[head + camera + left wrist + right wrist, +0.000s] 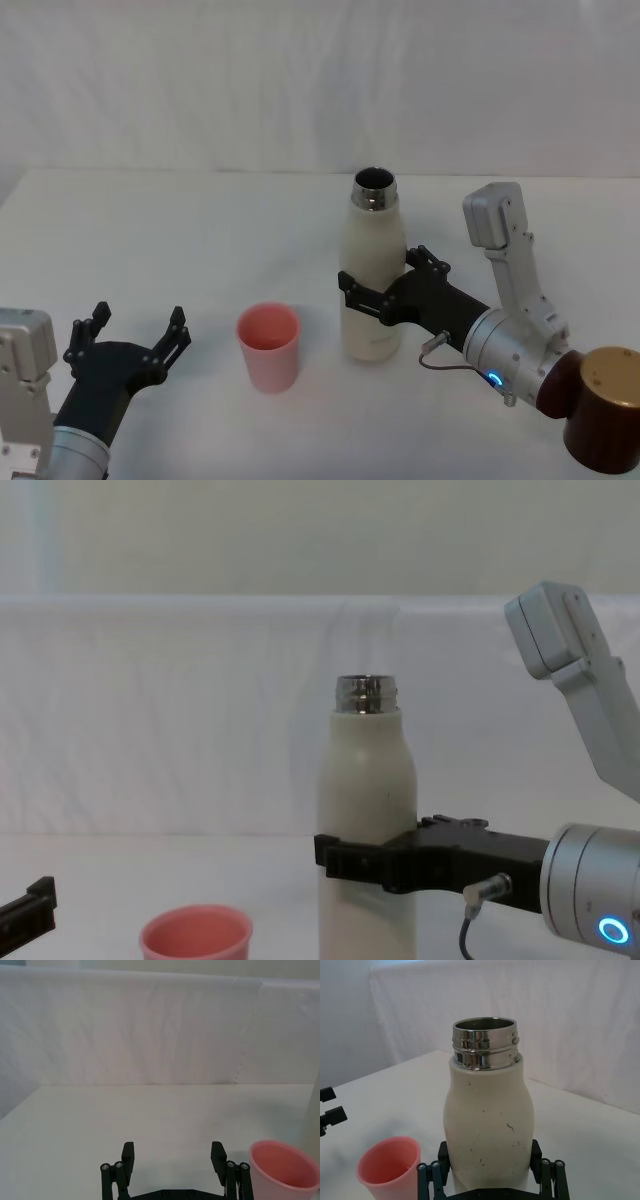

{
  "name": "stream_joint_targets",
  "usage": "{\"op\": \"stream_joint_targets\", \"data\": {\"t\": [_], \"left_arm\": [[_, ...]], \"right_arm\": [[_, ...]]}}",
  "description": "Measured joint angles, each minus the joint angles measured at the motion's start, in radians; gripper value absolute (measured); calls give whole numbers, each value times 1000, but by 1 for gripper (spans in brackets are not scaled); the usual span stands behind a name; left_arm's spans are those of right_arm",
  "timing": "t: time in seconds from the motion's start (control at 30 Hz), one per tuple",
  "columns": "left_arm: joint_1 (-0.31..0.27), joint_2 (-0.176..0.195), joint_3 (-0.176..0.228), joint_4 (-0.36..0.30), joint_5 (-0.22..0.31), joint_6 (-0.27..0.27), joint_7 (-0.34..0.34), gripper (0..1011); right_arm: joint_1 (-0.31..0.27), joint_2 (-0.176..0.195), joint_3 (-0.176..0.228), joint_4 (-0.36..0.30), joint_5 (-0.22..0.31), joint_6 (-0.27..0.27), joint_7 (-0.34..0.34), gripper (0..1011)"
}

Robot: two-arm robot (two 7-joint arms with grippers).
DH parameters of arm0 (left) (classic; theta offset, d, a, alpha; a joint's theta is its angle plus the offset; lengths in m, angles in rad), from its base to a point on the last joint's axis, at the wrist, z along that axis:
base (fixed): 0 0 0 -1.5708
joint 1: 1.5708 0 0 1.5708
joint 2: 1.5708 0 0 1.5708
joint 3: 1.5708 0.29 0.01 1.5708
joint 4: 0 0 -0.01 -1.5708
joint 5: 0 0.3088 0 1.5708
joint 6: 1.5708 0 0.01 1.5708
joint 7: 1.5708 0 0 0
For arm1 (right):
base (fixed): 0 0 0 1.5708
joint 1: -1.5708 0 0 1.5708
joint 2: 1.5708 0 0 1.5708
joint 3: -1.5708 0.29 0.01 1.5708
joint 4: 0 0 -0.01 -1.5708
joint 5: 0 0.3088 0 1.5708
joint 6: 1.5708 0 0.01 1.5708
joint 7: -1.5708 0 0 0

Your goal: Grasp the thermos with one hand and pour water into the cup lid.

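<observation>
Head view: thermos (375, 275) upright mid tabletop (200, 230); right tool (388, 285) hugs its lower body, likely gripping, ready to lift. Cup lid (268, 346) at its 8 o'clock, close, for short pour. Left tool (130, 335) spread wide, idle.

Right wrist view: cream body scuffed, shiny threaded steel neck, mouth open.

Chest view: pink cup smooth, round.

Head looks down, chest level, wrists close; all share thermos (374, 285).
</observation>
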Motion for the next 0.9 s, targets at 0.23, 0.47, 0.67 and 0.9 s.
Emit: {"op": "stream_joint_targets", "data": {"t": [0.23, 0.47, 0.67, 0.9], "left_arm": [[0, 0, 0, 0, 0, 0, 0, 1001], [0, 0, 0, 0, 0, 0, 0, 1001], [0, 0, 0, 0, 0, 0, 0, 1001], [0, 0, 0, 0, 0, 0, 0, 1001]], "right_arm": [[4, 12, -15, 0, 14, -5, -11, 957], [9, 24, -30, 3, 27, -9, -22, 957], [9, 33, -38, 4, 36, -11, -29, 957], [8, 40, -45, 4, 45, -14, -35, 957]]}}
